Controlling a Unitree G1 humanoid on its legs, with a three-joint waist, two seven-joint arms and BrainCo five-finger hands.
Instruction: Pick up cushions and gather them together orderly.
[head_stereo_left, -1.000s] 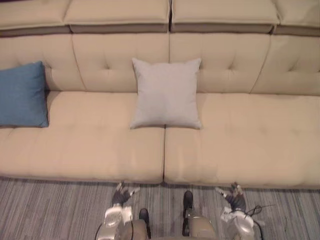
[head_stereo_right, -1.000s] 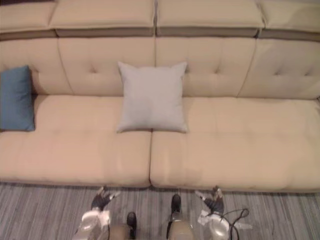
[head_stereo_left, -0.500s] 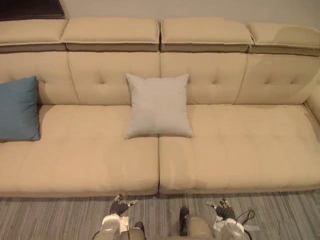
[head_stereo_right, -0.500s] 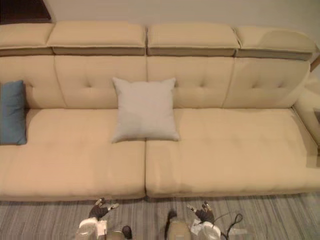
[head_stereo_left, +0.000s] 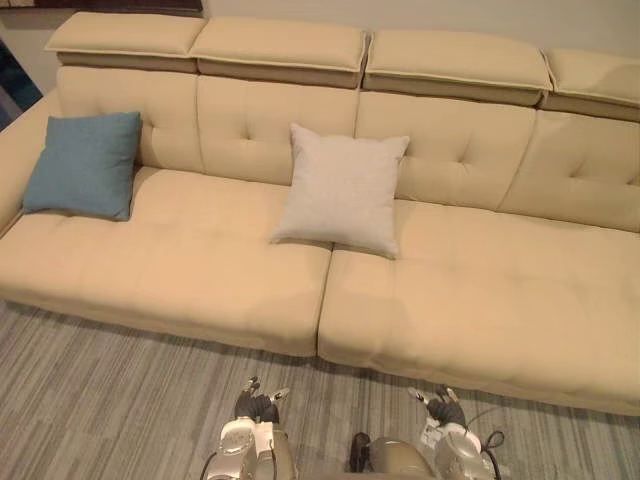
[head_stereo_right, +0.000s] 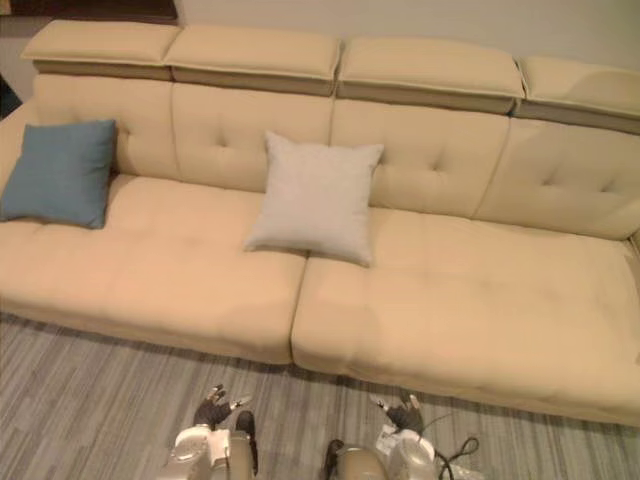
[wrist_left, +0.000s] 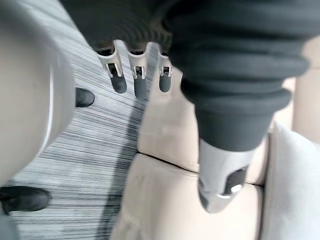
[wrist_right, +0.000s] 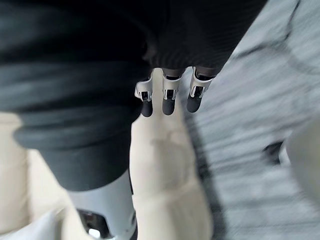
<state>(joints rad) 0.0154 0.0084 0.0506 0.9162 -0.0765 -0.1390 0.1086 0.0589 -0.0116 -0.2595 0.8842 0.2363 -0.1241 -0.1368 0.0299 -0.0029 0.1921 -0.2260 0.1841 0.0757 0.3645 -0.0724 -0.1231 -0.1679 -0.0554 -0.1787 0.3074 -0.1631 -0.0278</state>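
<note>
I see two square cushions standing on the beige sofa (head_stereo_left: 190, 275), well apart from each other. The blue cushion (head_stereo_left: 84, 165) is at the sofa's left end, propped upright and leaning back against the backrest. The pale grey cushion (head_stereo_left: 343, 188) is near the middle, tilted back against the tufted backrest, with its lower edge straddling the seam between two seat pads.

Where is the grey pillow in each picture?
Left eye view: grey cushion leaning at the middle of the sofa.
Right eye view: same spot.
Left wrist view: its pale edge.
Right wrist view: a pale corner, probably it.
Shared landmark: the seat gap running out from under it.
</note>
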